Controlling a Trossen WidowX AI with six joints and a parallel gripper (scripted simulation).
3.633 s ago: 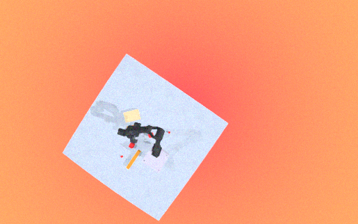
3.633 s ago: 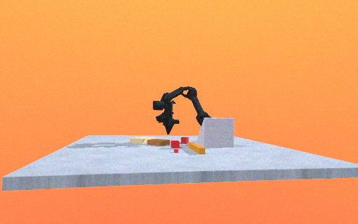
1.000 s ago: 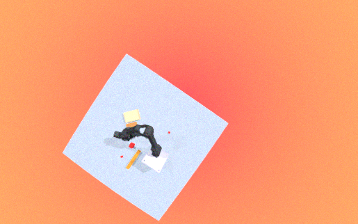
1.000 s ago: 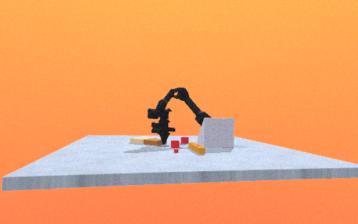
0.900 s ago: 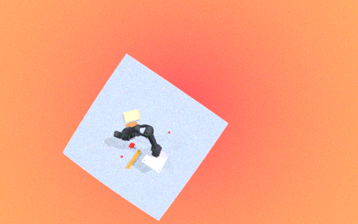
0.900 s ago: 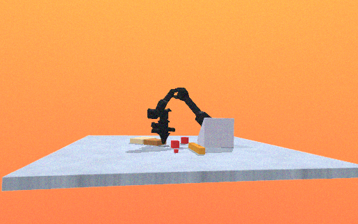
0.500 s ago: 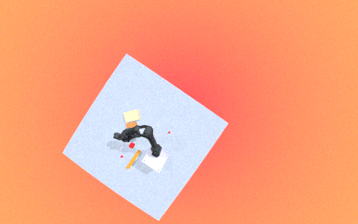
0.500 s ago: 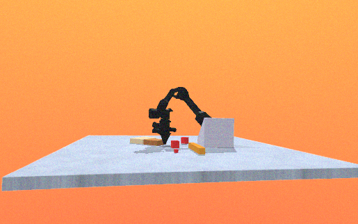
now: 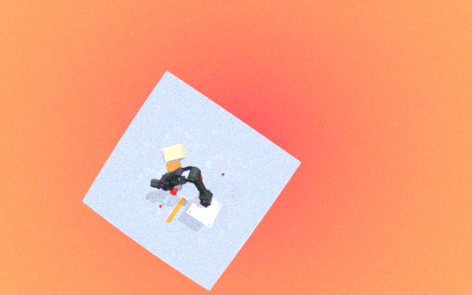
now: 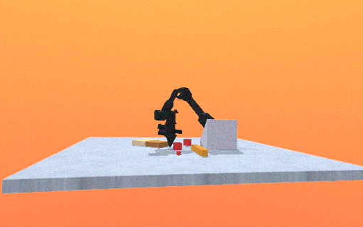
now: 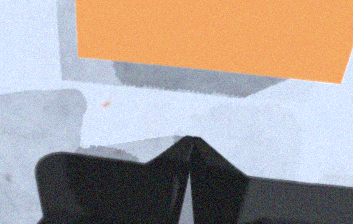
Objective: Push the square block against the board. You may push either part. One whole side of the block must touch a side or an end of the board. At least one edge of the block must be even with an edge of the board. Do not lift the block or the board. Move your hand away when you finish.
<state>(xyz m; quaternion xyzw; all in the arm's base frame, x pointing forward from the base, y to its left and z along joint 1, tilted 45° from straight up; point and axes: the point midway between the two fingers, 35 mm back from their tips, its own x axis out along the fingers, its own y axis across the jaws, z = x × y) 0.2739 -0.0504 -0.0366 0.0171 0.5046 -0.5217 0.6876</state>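
Observation:
The orange square block point(image 9: 173, 165) point(image 10: 156, 144) point(image 11: 212, 35) lies flat, partly hidden by the arm in the top view. The cream board point(image 9: 173, 152) point(image 10: 139, 142) lies flat on its far side from the arm. Their facing sides are very close and look nearly parallel; whether they touch along the whole side, or have an edge even, I cannot tell. My gripper point(image 10: 170, 145) point(image 11: 191, 143) is shut and empty, fingertips low near the table. In the wrist view a strip of table shows between the fingertips and the block's near side.
A red cube point(image 9: 173, 191) point(image 10: 177, 146) lies close to the gripper, another red cube point(image 10: 187, 142) behind it. Small red pieces point(image 9: 160, 206) point(image 9: 223, 174) lie further out. An orange-yellow bar point(image 9: 176, 211) point(image 10: 199, 151) and a white box point(image 9: 204, 214) point(image 10: 223, 135) stand near the arm's base.

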